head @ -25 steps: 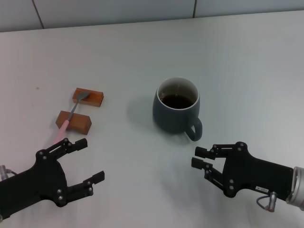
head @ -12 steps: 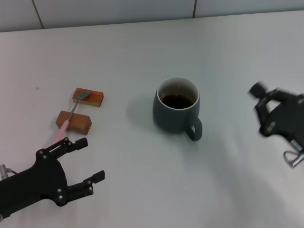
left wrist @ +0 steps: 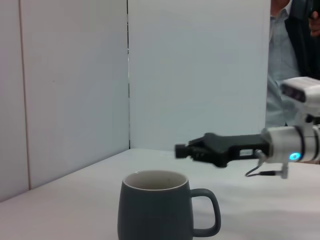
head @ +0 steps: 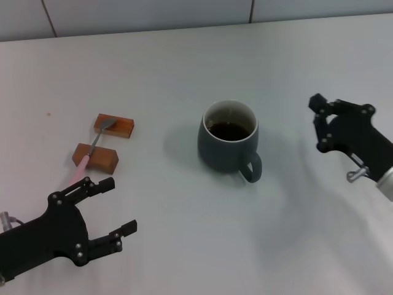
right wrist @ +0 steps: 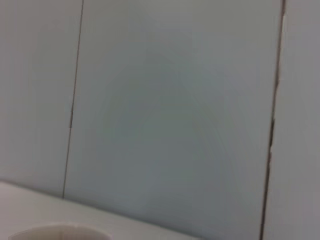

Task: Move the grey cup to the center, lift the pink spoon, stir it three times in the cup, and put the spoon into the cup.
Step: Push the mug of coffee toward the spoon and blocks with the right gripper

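The grey cup [head: 226, 146] stands mid-table with dark liquid inside, its handle pointing toward me and to the right. It also shows in the left wrist view [left wrist: 154, 210], and its rim shows in the right wrist view [right wrist: 55, 233]. The pink spoon [head: 91, 151] lies across two brown blocks at the left, with its bowl on the far block. My left gripper [head: 118, 206] is open and empty, just in front of the spoon's handle end. My right gripper [head: 319, 123] is closed and empty, raised to the right of the cup. It also shows in the left wrist view [left wrist: 183, 150].
The far brown block [head: 115, 125] and the near brown block [head: 96, 158] hold the spoon off the white table [head: 184, 61]. A panelled wall [head: 147, 12] runs along the table's far edge. A person [left wrist: 285, 65] stands beyond the table in the left wrist view.
My right gripper has drawn back from just in front of the cup's handle, going up and to the right, away from the cup. The left gripper, cup and spoon have not moved.
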